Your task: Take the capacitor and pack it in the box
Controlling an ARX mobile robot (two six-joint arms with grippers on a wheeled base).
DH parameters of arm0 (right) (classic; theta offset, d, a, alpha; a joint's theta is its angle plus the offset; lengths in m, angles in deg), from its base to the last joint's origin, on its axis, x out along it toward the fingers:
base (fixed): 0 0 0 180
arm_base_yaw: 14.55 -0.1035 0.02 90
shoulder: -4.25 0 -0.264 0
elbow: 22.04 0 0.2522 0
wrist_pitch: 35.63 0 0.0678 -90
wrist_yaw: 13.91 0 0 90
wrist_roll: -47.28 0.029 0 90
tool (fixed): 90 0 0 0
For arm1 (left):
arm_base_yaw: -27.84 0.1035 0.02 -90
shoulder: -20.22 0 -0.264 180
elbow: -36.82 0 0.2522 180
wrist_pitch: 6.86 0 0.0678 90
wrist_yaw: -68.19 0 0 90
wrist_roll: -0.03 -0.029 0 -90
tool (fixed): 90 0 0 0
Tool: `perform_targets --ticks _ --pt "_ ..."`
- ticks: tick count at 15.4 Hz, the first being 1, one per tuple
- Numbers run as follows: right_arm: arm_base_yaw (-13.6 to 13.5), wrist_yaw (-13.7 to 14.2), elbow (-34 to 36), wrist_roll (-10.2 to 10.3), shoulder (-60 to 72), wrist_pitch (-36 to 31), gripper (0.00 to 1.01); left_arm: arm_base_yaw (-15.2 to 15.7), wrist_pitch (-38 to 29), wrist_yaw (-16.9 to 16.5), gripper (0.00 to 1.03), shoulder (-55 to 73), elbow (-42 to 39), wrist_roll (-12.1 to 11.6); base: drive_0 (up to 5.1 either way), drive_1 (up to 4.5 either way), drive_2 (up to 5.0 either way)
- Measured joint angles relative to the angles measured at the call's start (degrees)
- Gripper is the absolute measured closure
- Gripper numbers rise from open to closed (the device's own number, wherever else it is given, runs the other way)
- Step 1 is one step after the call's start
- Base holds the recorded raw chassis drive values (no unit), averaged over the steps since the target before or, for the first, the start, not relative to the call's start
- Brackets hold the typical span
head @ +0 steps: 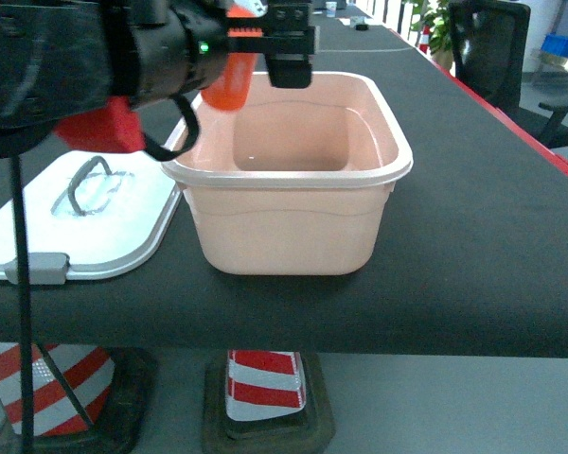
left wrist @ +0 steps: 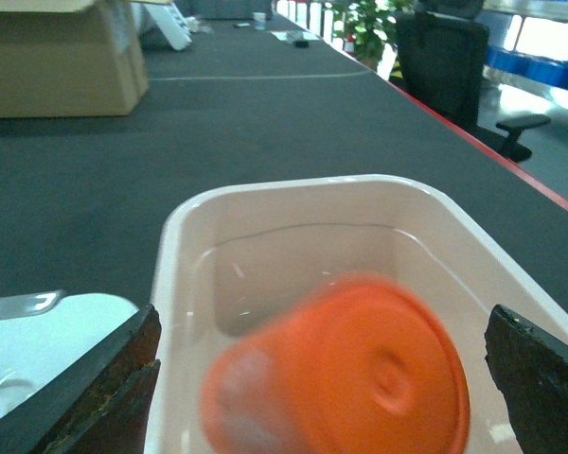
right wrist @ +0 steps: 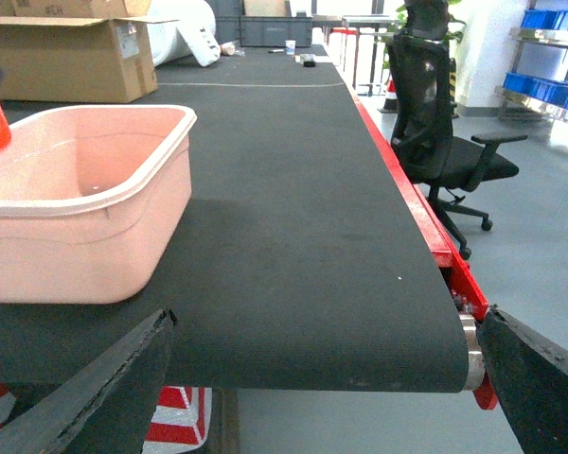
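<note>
The orange-red capacitor (left wrist: 341,374) shows blurred between the widely parted fingers of my left gripper (left wrist: 322,378), with a gap on each side and nothing pinching it. It hangs over the near left part of the pale pink box (left wrist: 265,189). In the head view the capacitor (head: 232,80) is just under my left gripper (head: 257,55), above the box's left rim (head: 293,178). The white lid (head: 104,227) with its grey latch lies flat to the left of the box. My right gripper (right wrist: 322,378) is open and empty beyond the table's near edge, to the right of the box (right wrist: 76,246).
A brown cardboard carton (right wrist: 66,57) stands at the far left of the black table (right wrist: 293,189). A black office chair (right wrist: 445,123) sits past the table's red right edge. Striped traffic cones (head: 265,383) stand under the table. Blue bins (right wrist: 559,95) fill shelves at far right.
</note>
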Motion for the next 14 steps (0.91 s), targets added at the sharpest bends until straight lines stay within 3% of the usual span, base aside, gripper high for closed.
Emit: perform_targets --ticks 2,3,8,10,14 --pt "-0.02 -0.02 0.00 0.00 0.00 -0.02 0.03 8.81 -0.70 -0.44 0.05 -6.69 -3.87 1.88 0.0 0.00 0.0" --pt "-0.02 -0.02 0.00 0.00 0.00 -0.02 0.03 13.05 -1.57 -2.32 0.05 -7.13 -3.89 2.75 0.0 0.00 0.0" --pt "-0.02 -0.02 0.00 0.00 0.00 -0.02 0.03 23.52 -0.87 -4.92 0.05 2.01 -1.27 1.55 0.0 0.00 0.0" --pt "-0.02 -0.02 0.00 0.02 0.00 -0.02 0.03 26.05 1.42 -5.81 0.05 7.39 1.42 0.94 0.0 0.00 0.0" --pt "-0.02 -0.02 0.00 0.00 0.00 -0.02 0.03 25.53 6.69 -8.68 0.05 18.71 9.70 -1.05 0.0 0.00 0.0"
